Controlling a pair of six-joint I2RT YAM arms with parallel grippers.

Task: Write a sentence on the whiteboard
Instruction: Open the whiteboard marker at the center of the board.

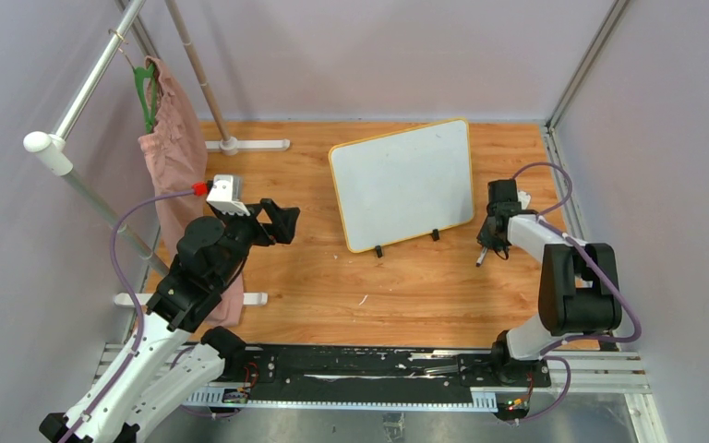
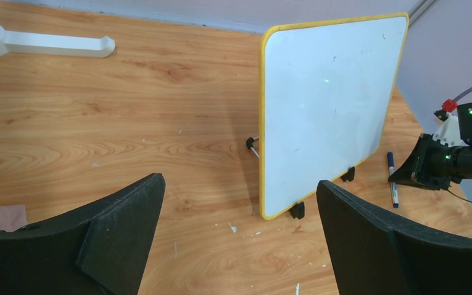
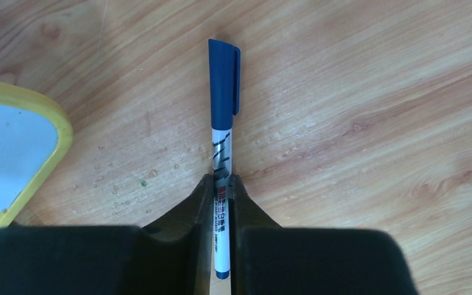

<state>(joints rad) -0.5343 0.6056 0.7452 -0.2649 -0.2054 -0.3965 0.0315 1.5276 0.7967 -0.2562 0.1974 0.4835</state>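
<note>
The whiteboard stands tilted on two black feet at the middle back of the wooden table, and its white face is blank. It also shows in the left wrist view, and its yellow rim is at the left of the right wrist view. No blue sentence is visible. A blue-capped marker lies on the table right of the board. My right gripper is shut on the marker's white barrel at table level. My left gripper is open and empty, left of the board and above the table.
A clothes rack with a pink garment on a green hanger stands at the left. Its white feet lie on the table. Metal frame posts and grey walls enclose the table. Small white specks dot the wood.
</note>
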